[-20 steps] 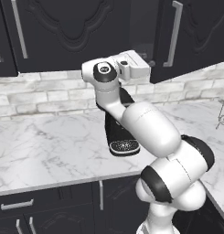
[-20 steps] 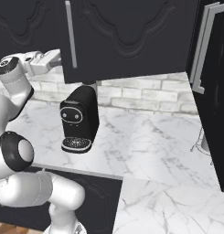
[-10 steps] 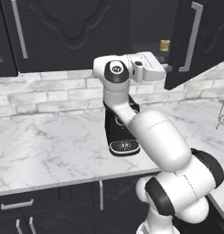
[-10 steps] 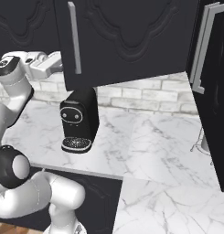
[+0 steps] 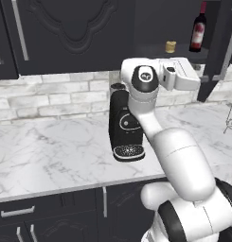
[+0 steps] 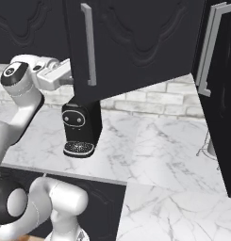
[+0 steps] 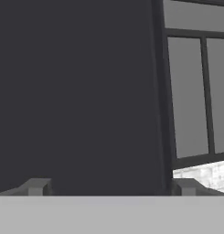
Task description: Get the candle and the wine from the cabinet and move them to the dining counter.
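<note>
Claw: the claw (image 7: 111, 187) stands spread wide with nothing between its tips; in the hand view the two dark fingertips (image 7: 36, 186) sit far apart at the bottom, facing a flat dark cabinet surface.
Arm: in the left base view the white arm rises from the lower right, bends at a dark-capped joint and reaches right toward the open cabinet; the white hand sits just below the shelf.
Closed door: a black carved-panel door (image 5: 65, 33) with a long silver bar handle (image 5: 21, 29) hangs at upper left, above the brick wall.
Table: a white grey-veined marble table (image 5: 51, 151) runs along the brick wall, with black base cabinets and drawers under it.
Coffee machine: a small black coffee machine (image 5: 124, 127) stands upright on the table, just left of the arm and partly behind it.
Cabinet: the cabinet (image 5: 183, 23) stands open at upper right, its dark shelf exposed.
Candle: a small yellowish jar, probably the candle (image 5: 170, 46), stands on the shelf, just above the hand.
Wine: the wine (image 5: 198, 28) stands upright on the same shelf, right of the jar and apart from it, red cap up.
Open door: the swung-out door (image 6: 136, 47) with its silver handle (image 6: 88, 44) hides the hand's tip in the right base view.
</note>
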Tool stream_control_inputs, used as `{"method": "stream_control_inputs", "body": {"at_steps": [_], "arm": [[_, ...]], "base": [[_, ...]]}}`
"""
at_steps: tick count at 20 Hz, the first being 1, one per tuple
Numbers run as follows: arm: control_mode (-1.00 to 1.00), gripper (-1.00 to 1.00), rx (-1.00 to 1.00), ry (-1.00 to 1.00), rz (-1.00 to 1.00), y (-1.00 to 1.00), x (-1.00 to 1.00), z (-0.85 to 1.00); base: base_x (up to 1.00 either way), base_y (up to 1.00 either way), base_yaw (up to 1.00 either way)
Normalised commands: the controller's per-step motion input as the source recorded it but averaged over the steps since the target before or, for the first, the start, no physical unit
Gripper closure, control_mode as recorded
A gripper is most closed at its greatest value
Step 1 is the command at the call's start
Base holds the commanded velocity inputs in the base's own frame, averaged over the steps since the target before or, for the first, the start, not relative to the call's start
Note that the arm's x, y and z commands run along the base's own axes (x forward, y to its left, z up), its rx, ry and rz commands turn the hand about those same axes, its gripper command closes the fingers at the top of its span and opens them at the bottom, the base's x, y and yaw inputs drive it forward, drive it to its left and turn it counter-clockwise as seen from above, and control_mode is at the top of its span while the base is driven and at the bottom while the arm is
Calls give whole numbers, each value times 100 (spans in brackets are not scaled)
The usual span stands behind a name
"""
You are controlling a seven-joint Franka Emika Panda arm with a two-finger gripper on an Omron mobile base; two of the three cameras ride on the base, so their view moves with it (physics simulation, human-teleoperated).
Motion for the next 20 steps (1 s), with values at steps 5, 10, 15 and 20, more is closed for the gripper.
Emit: {"method": "stream_control_inputs", "body": {"at_steps": [5, 10, 15, 20], "arm": [[-100, -100, 0, 1, -14, -100, -42, 0], [-100, -100, 0, 3, -13, -100, -34, 0], [-100, -100, 0, 5, -7, -100, -23, 0], [-100, -100, 1, 5, 1, -87, 0, 4]], "base": [[0, 0, 0], [0, 0, 0], [0, 0, 0], [0, 0, 0]]}}
